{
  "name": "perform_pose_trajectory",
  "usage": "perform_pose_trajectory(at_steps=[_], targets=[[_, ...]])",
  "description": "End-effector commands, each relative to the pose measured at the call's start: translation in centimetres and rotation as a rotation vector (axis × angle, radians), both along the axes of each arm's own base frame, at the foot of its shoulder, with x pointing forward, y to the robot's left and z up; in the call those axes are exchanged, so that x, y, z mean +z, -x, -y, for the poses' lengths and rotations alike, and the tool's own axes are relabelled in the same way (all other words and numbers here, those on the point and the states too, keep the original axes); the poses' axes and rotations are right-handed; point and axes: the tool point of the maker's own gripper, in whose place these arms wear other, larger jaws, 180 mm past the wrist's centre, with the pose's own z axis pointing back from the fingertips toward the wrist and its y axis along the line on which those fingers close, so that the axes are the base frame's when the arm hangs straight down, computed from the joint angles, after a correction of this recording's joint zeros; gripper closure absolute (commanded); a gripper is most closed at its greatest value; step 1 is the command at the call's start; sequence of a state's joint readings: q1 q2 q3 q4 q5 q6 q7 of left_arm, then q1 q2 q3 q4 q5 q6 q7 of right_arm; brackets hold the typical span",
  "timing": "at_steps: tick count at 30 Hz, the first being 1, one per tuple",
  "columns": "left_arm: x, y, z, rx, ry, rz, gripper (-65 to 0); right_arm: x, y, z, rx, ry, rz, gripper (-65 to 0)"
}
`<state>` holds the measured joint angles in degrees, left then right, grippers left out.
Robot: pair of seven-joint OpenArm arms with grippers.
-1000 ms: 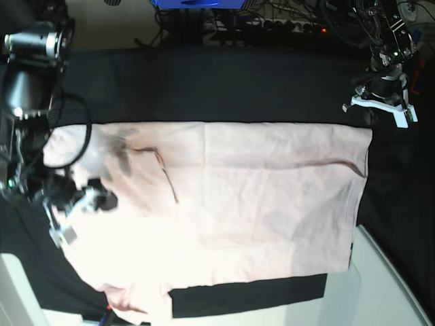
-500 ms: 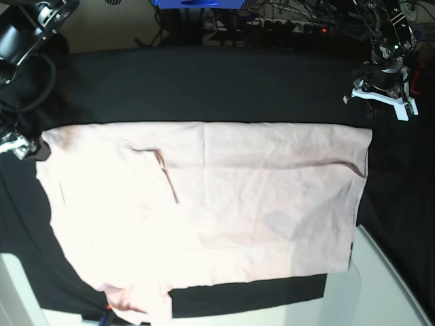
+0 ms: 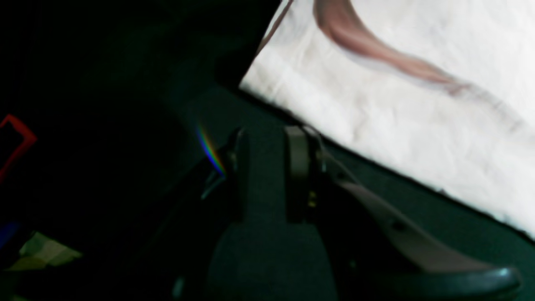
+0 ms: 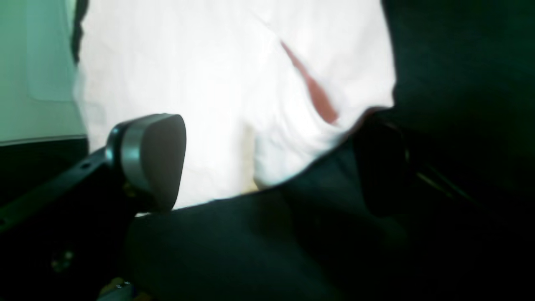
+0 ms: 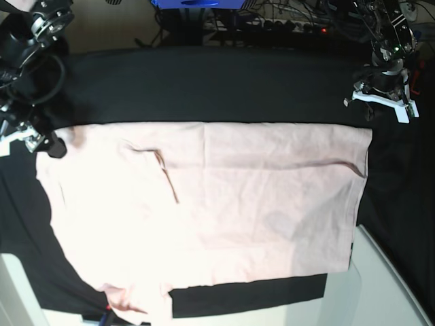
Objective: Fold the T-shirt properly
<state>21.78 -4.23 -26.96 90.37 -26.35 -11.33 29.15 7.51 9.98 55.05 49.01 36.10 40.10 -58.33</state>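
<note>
The pale pink T-shirt [image 5: 224, 204] lies spread flat, plain side up, on the black cloth [image 5: 204, 88], with a small crease [image 5: 166, 176] at its left part. My right gripper [image 5: 37, 141] sits at the shirt's far left corner, just off the fabric. In the right wrist view it [image 4: 263, 167] is wide open and empty, and the shirt [image 4: 209, 83] lies beyond its fingers. My left gripper [image 5: 380, 100] hovers off the shirt's far right corner. In the left wrist view it [image 3: 267, 175] is empty over the black cloth, jaws a narrow gap apart, beside the shirt's edge [image 3: 397, 83].
The black cloth covers the table beyond the shirt on the far side and both ends. A white surface [image 5: 394, 285] shows at the near right corner and another [image 5: 13, 292] at the near left. Cables and equipment [image 5: 272, 24] lie behind the table.
My right arm has pulled back off the shirt's left part to its far left corner, then shifted slightly. The shirt lies as before. My left arm has barely moved.
</note>
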Motion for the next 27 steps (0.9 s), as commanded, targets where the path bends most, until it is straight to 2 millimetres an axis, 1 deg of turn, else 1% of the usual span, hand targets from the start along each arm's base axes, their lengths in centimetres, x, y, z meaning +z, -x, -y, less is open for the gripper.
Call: perform_pose_trajectory(at_steps=[1, 2, 3, 5, 8, 11, 12, 13, 14, 16, 20, 21, 22, 23, 27], targets=[[0.9, -0.4, -0.5, -0.003, -0.020, 0.030, -15.6, -0.4, 0.3, -0.4, 0.028, -0.001, -0.039, -60.4], [0.9, -0.4, -0.5, -0.002, -0.019, 0.028, -15.8, -0.4, 0.2, -0.5, 0.029, -0.003, -0.038, -59.2], [0.8, -0.3, -0.6, 0.000, -0.019, 0.027, -16.0, -0.5, 0.2, -0.5, 0.029, -0.007, -0.039, -56.6], [0.5, -0.2, -0.6, 0.004, -0.013, 0.018, -16.0, -0.4, 0.0, -0.5, 0.029, -0.007, -0.036, -49.3], [-0.7, 0.4, -0.7, 0.015, 0.004, -0.009, -16.0, -0.4, -0.1, -0.6, 0.031, -0.006, -0.034, -34.2], [-1.0, 0.6, -0.6, 0.018, 0.010, -0.017, -16.1, -0.4, 0.0, -0.6, 0.031, -0.008, -0.034, -15.7], [-1.0, 0.5, -0.6, 0.016, 0.010, -0.017, -17.3, -0.4, 0.0, -0.6, 0.031, -0.008, -0.034, -9.0], [-1.0, 0.5, -0.6, 0.016, 0.010, -0.017, -19.8, -0.4, 0.0, -0.6, 0.031, -0.008, -0.034, -3.5], [-1.0, 0.5, -0.6, 0.017, 0.011, -0.016, -22.7, -0.4, 0.0, -0.6, 0.031, -0.008, -0.034, -0.6], [-1.0, 0.5, -0.6, 0.017, 0.011, -0.016, -31.2, -0.4, -0.1, -0.7, 0.032, -0.009, -0.033, 0.0], [-1.1, 0.6, -0.5, 0.020, 0.015, -0.015, -50.9, -0.4, -0.1, -0.7, 0.032, -0.009, -0.033, 0.0], [-1.0, 0.6, -0.6, 0.021, 0.013, -0.012, -53.4, -0.4, -0.1, -0.7, 0.032, -0.009, -0.033, 0.0], [-0.9, 0.2, -0.6, 0.022, 0.014, -0.003, -54.9, -0.4, 0.0, -0.7, 0.033, -0.009, -0.034, 0.0], [-0.6, -0.3, -0.7, 0.030, 0.015, 0.010, -55.1, -0.4, 0.0, -0.7, 0.035, -0.010, -0.036, 0.0], [0.3, -0.2, -2.7, 0.144, 0.023, 0.065, -55.1, -0.5, 0.1, -0.9, 0.038, -0.013, -0.039, 0.0]])
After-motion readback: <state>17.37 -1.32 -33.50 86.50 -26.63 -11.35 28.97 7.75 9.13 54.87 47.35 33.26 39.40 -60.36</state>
